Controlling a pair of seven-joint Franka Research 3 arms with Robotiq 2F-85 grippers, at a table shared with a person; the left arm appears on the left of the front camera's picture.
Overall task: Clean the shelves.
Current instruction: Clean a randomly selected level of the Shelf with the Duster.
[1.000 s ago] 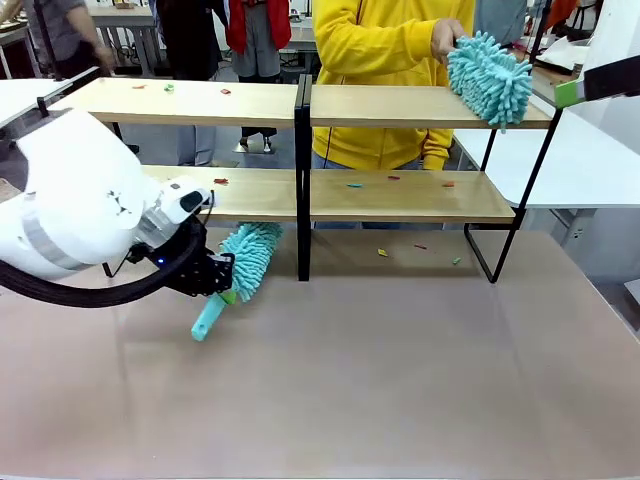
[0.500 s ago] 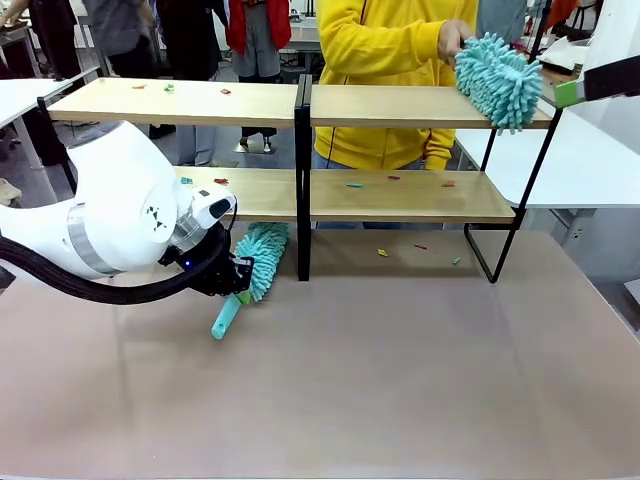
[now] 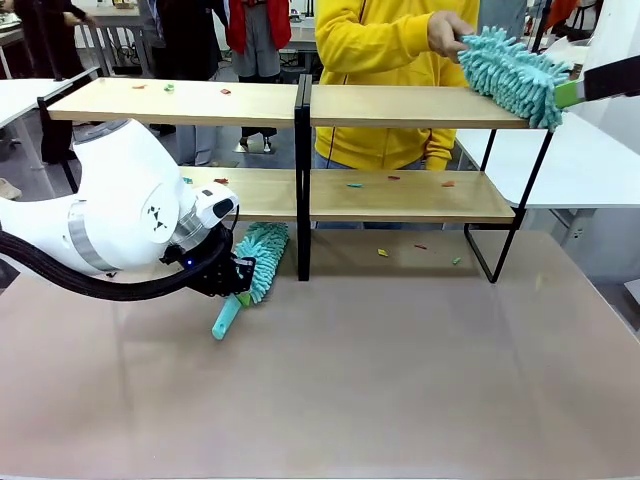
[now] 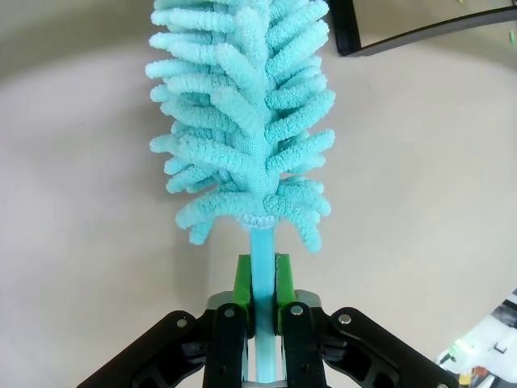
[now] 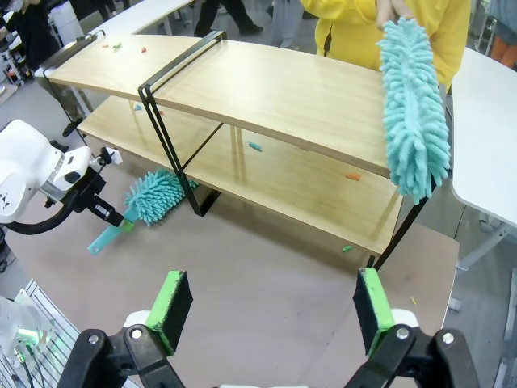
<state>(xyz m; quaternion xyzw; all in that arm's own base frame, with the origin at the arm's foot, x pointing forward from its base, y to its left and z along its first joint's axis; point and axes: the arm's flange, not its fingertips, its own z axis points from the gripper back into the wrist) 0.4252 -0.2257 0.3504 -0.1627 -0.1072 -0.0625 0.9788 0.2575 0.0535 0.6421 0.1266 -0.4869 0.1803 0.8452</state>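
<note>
scraps (image 3: 390, 178) on shelves (image 3: 400, 105), perhaps paper, tiny

Shelves (image 3: 200, 100) at the tabletop's (image 3: 380, 380) far side
We see a person (image 3: 380, 50) behind the shelves, the near duster (image 3: 258, 258) before them left of the middle post (image 3: 303, 200), the far duster (image 3: 510, 72) on the top board's right end, and scraps (image 3: 382, 252) on the tabletop in front.

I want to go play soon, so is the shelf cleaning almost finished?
Nothing looks finished: coloured scraps lie on both boards of the shelves. In hand: the left gripper is shut on a teal duster near the tabletop, and a person's hand holds a second duster on the top board. Left: sweeping both boards clean.
</note>
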